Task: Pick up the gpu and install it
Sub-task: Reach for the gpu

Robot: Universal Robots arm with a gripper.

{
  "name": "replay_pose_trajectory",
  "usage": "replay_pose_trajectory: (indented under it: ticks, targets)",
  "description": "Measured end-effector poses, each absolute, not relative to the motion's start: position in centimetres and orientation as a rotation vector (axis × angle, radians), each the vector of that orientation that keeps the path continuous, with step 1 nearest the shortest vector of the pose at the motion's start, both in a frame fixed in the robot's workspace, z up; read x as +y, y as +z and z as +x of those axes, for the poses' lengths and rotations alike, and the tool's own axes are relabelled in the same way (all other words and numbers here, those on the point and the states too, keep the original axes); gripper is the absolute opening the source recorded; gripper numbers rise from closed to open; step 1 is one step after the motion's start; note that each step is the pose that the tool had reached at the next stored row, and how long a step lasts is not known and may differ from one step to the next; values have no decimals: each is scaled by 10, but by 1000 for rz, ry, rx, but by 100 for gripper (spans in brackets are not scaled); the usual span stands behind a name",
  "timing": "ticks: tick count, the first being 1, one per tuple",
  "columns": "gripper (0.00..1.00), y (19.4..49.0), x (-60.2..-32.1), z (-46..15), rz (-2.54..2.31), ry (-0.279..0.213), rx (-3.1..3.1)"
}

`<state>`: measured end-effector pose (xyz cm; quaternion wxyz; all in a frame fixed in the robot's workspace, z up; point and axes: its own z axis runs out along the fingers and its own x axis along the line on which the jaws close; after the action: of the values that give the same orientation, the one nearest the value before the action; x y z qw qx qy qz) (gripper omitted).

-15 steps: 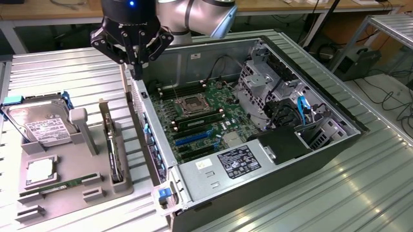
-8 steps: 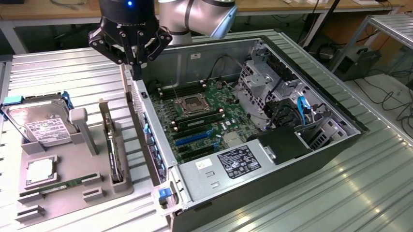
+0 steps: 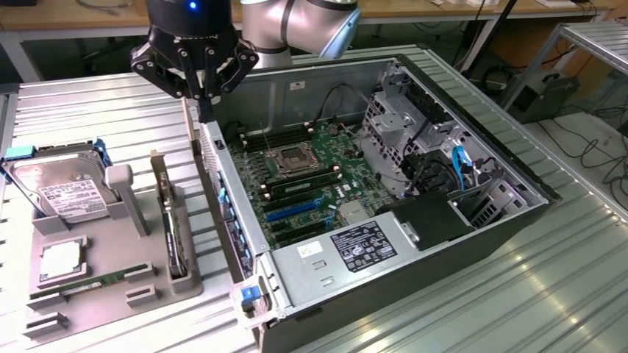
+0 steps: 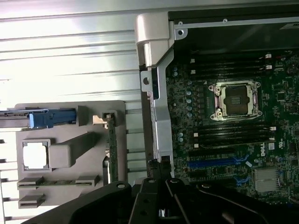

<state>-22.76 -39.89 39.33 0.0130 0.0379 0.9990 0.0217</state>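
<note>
The gpu (image 3: pixel 173 228) stands on its edge in a slot of the grey holder tray (image 3: pixel 187 283), its silver bracket toward the far end. In the wrist view the gpu (image 4: pixel 111 144) is a thin green edge. My gripper (image 3: pixel 206 110) hangs above the rear wall of the open computer case (image 3: pixel 471 250), beyond and above the gpu and apart from it. Its fingers meet at the tips with nothing between them. In the wrist view the gripper (image 4: pixel 161 173) is over the case's metal edge, beside the motherboard (image 4: pixel 224 140) with its blue slots (image 4: pixel 217 162).
On the tray also sit a silver hard drive (image 3: pixel 64 187) in a blue frame, a square processor (image 3: pixel 61 259) and a long memory stick (image 3: pixel 93 283). The case lies open on a ribbed metal table (image 3: pixel 88 118). Drive cages (image 3: pixel 412 140) stand along its right side and a power supply (image 3: pixel 363 246) fills its nearer side.
</note>
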Motion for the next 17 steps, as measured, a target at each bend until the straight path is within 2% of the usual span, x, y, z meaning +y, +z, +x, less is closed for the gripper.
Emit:
replay_pose_trajectory:
  ticks: [17]
  targets:
    - [11,393,-399,-236,118,68,3112]
